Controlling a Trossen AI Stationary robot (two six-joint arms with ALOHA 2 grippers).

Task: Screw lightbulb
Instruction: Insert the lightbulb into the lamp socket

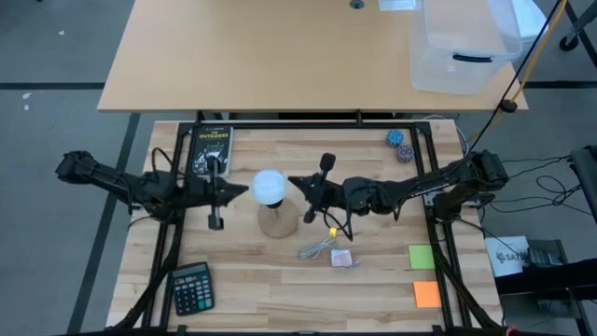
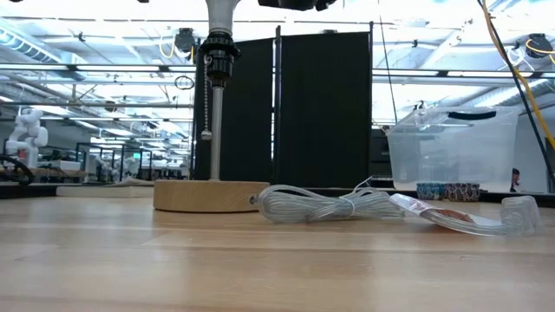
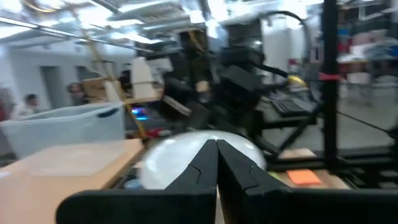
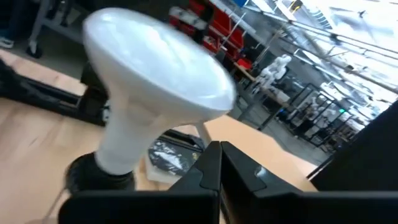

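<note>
White frosted lightbulb over a tan wood lamp base with a black socket and silver stem. My jaws are black — both sets. Bench is pale wood planks, black frame rails. Green sticky note, orange sticky note. Black calculator, dark book with yellow lettering. Clear cord bundle — silvery. Translucent bin, black handle.

bright overhead lighting | left wrist view motion-blurred | soft shadows
</note>
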